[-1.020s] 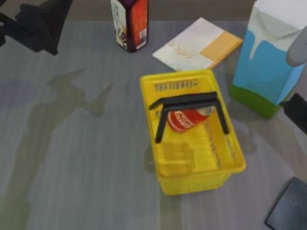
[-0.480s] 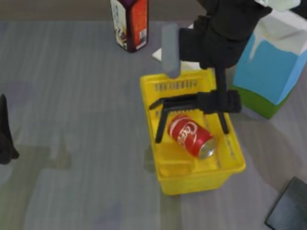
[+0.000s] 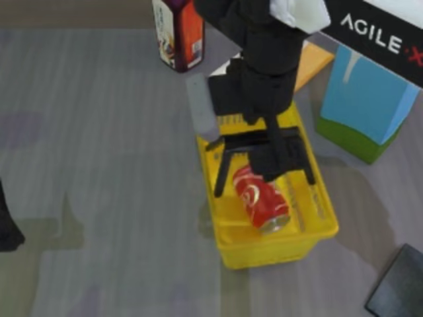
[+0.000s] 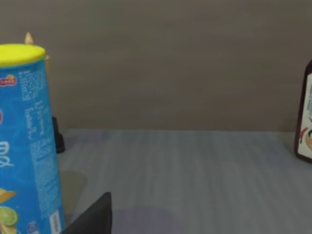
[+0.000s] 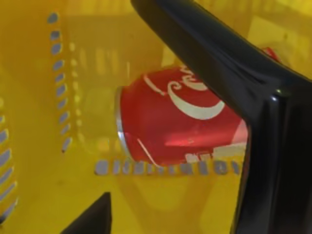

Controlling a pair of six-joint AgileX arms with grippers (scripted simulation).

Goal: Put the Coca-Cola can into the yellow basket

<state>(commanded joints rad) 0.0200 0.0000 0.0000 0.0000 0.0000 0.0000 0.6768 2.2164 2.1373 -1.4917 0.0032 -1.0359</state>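
The grey table (image 3: 99, 165) fills the top view, and a plain brown wall runs along its far edge.

My right arm (image 3: 264, 59) is the biggest thing here. It reaches in from the far right corner and hangs over the yellow basket (image 3: 317, 228). My right gripper (image 3: 271, 162) is up at the basket's black handle (image 3: 258, 140). It is right over the upper end of the can. I cannot tell if my fingers are open or closed, or if they hold the can.

A big blue and white carton (image 3: 367, 92) with a green bottom stands near the right edge of the table. The yellow basket sits in the middle of the table, a bit to the right. A white and orange booklet (image 3: 310, 56) lies behind the basket, mostly hidden by my arm. A dark purple and orange carton (image 3: 178, 30) stands at the far edge.

The Coca-Cola can (image 3: 261, 198) is inside the basket, lying on its side on the basket floor. Its long way runs slanted. The silver end points toward the near right corner of the basket, and the other end points up toward my gripper. In the right wrist view the can (image 5: 180, 119) lies flat on the yellow floor, close to a row of slots.

My left arm (image 3: 8, 224) rests at the left edge of the table. Its wrist view shows a tall blue tube with a yellow lid (image 4: 27, 141).
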